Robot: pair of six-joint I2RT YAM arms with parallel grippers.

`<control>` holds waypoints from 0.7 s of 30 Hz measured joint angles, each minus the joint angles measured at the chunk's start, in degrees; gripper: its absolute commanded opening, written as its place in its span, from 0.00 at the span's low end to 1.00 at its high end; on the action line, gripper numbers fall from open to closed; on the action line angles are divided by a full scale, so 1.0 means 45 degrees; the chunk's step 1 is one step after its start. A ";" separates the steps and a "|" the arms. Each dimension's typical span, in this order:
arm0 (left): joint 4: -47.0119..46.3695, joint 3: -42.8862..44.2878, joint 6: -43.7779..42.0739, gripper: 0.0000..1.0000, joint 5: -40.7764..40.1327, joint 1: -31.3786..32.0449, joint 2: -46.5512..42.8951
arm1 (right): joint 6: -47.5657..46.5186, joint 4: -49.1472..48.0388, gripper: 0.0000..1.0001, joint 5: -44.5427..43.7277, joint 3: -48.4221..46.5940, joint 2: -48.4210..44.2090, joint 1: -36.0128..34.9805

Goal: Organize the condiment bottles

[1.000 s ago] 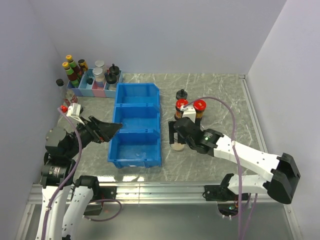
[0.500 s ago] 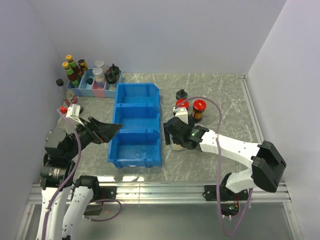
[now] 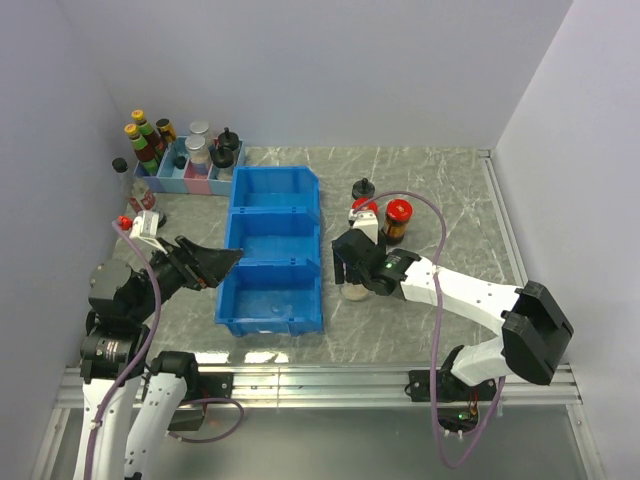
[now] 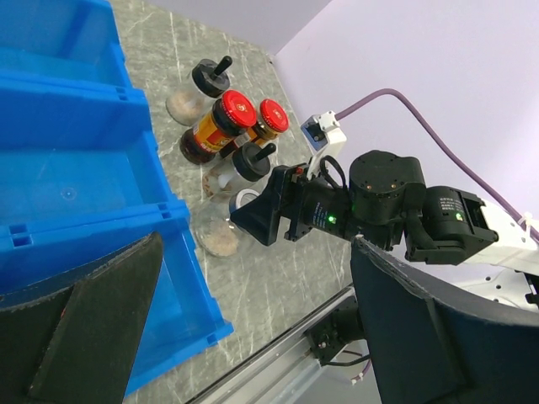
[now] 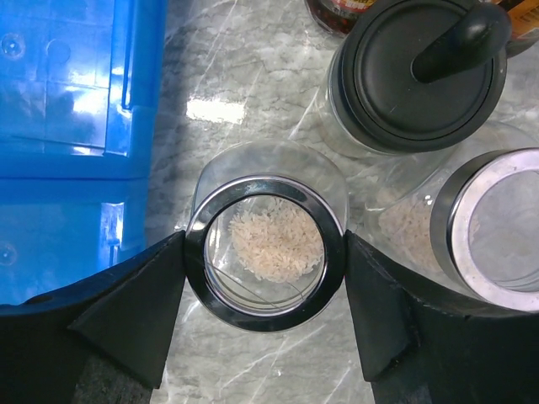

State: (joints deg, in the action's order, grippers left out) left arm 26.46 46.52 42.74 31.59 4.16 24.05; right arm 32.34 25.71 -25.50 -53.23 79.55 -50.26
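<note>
A squat clear glass jar (image 5: 264,252) with a silver lid and rice inside stands on the marble just right of the blue bin (image 3: 322,262). My right gripper (image 5: 264,257) is down over it, both pads touching the lid's rim. A second glass jar (image 5: 497,219) stands just right of it, and a black-capped shaker (image 5: 417,71) behind it. Two red-lidded dark jars (image 3: 398,214) (image 4: 232,109) and another black-capped shaker (image 3: 364,188) stand further back. My left gripper (image 3: 225,262) hovers open over the bin's left edge, holding nothing.
The blue bin has three compartments (image 3: 270,300) with nothing in them. A pastel tray (image 3: 185,172) of taller sauce bottles sits at the back left, with a slim clear bottle (image 3: 128,180) beside it. Walls close in on the left, back and right.
My right gripper moved slightly left, came down over the glass jar and closed on its lid. The left arm barely shifted.
</note>
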 measured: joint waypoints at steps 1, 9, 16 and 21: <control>0.0015 0.0000 0.0000 0.99 -0.0005 0.0000 0.0000 | -0.0015 0.0000 0.77 0.0024 0.0000 0.0000 0.0000; 0.0214 0.0000 0.0000 0.99 -0.0024 0.0000 -0.0151 | -0.0034 -0.0078 0.83 0.0243 0.0000 0.0068 0.0063; 0.0233 0.0000 0.0000 0.99 -0.0044 0.0000 -0.0151 | 0.0039 -0.0136 0.64 0.0267 0.0000 0.0112 0.0131; 0.0257 0.0000 -0.0005 0.99 -0.0049 0.0000 -0.0165 | 0.0165 -0.0112 0.08 0.0282 0.0063 -0.0005 0.0155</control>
State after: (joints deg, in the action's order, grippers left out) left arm 27.62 46.52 42.72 31.38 4.16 23.31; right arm 33.08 25.21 -24.23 -52.95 79.53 -49.56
